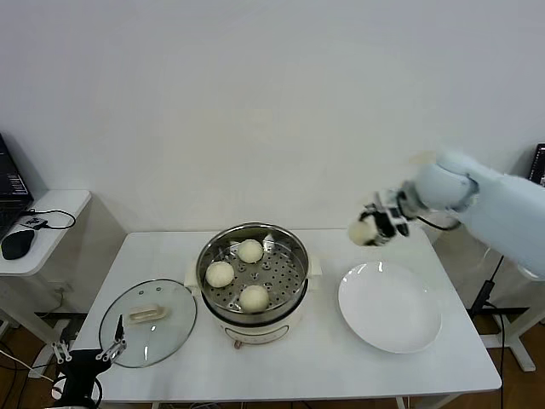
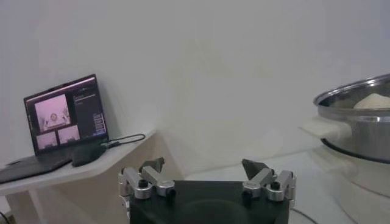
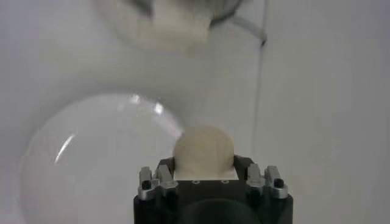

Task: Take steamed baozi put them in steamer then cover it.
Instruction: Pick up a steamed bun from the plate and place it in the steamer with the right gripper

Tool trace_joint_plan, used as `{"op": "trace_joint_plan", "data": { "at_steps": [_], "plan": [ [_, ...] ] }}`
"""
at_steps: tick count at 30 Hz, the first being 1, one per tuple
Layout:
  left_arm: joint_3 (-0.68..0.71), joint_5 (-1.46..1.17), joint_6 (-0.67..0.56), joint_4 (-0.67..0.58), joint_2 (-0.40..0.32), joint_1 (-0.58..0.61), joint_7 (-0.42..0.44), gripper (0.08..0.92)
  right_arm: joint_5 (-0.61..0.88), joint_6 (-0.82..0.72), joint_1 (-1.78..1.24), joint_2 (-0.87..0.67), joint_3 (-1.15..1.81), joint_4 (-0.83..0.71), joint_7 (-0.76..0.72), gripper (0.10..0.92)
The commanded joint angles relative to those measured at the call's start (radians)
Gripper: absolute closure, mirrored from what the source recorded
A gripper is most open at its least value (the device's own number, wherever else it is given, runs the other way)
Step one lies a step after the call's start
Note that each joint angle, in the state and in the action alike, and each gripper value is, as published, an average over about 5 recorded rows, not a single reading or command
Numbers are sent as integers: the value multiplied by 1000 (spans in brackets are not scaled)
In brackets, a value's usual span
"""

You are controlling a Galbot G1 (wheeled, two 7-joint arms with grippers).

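Right pincer (image 1: 375, 223) hangs in the air above the far edge of the white plate (image 1: 390, 308), closed on one cream-white bun (image 1: 362, 231); the right wrist view shows that bun (image 3: 203, 153) seated between the fingers, with the plate (image 3: 91, 152) below it. Three more buns lie on the perforated tray inside the steel steamer (image 1: 294, 256) at the middle of the white surface (image 1: 298, 366): one at the back (image 1: 249, 250), one toward the robot's left (image 1: 220, 273) and one at the front (image 1: 254, 297). The plate sits on the surface just beside the steamer, on the robot's right, with nothing on it. The glass lid (image 1: 149, 322) with its cream handle lies flat on the surface on the steamer's other side. Left pincer (image 1: 87, 348) waits in the air at the near left corner beside the lid, its fingers (image 2: 152, 173) spread wide and holding nothing.
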Motion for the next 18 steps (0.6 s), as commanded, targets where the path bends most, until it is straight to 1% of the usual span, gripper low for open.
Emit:
{"op": "trace_joint_plan", "data": {
  "at_steps": [1, 4, 7, 12, 18],
  "plan": [
    [0, 1, -2, -2, -4, -2, 0, 177, 282, -207, 200, 267, -208, 27, 120, 414],
    [0, 2, -4, -4, -9, 1, 0, 177, 325, -253, 156, 322, -207, 13, 158, 414],
    [1, 4, -6, -4, -10, 4, 0, 177, 334, -281, 113, 362, -205, -6, 182, 414],
    [-2, 3, -7, -2, -8, 1, 0, 177, 318, -299, 40, 411, -202, -50, 213, 414],
    [-4, 1, -8, -1, -8, 1, 1, 177, 283, -299, -21, 435, -201, -108, 232, 414]
  ]
}}
